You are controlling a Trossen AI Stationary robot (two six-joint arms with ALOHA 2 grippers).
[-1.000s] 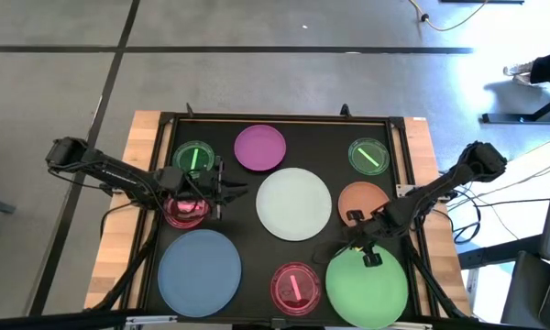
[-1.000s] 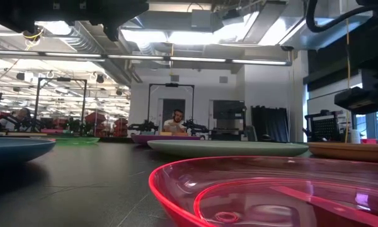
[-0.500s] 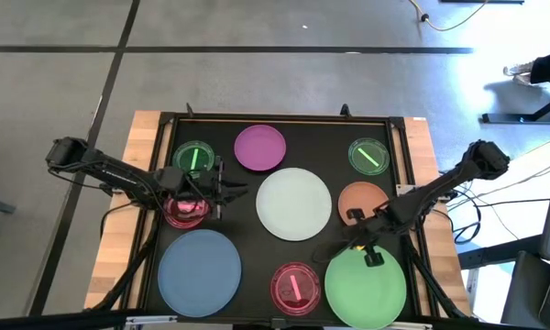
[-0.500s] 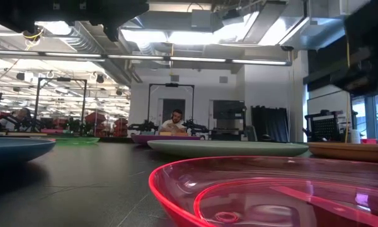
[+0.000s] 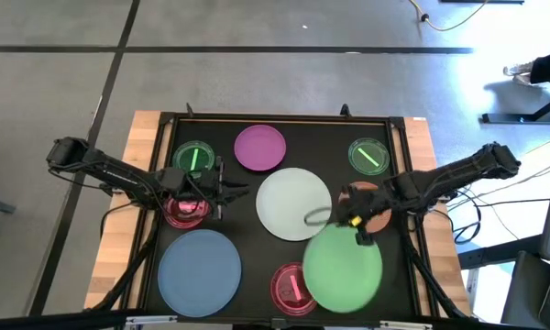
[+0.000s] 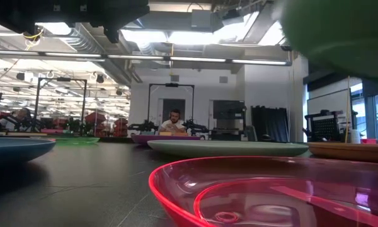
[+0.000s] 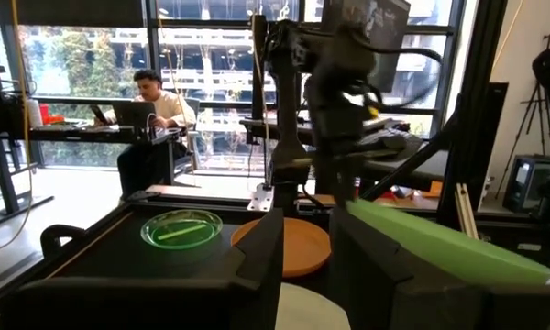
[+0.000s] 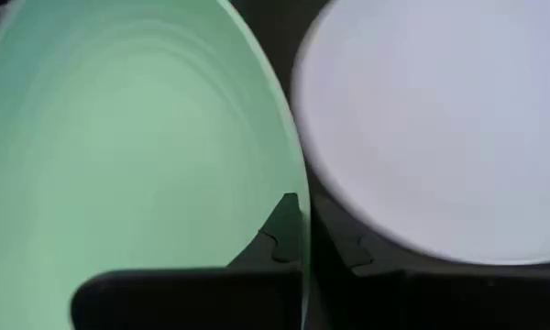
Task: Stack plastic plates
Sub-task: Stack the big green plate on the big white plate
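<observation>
Lifted since the earlier frame, the large green plate (image 5: 342, 268) now hangs tilted above the table's near right part, shifted left so it overlaps the small pink-red plate (image 5: 289, 286) and reaches toward the white plate (image 5: 292, 203). The right gripper (image 5: 356, 224) clamps its far rim; the right wrist view shows the fingers (image 8: 280, 229) pinching the green edge (image 8: 137, 156) beside the white plate (image 8: 440, 128). Only the low view shows its green underside (image 6: 340, 31) high at upper right. Matte and round, it shows faint concentric rings. The orange plate (image 5: 370, 200) lies partly under the arm. The left gripper (image 5: 222, 188) hovers by another pink-red plate (image 5: 185, 210), holding nothing, its fingers slightly parted.
</observation>
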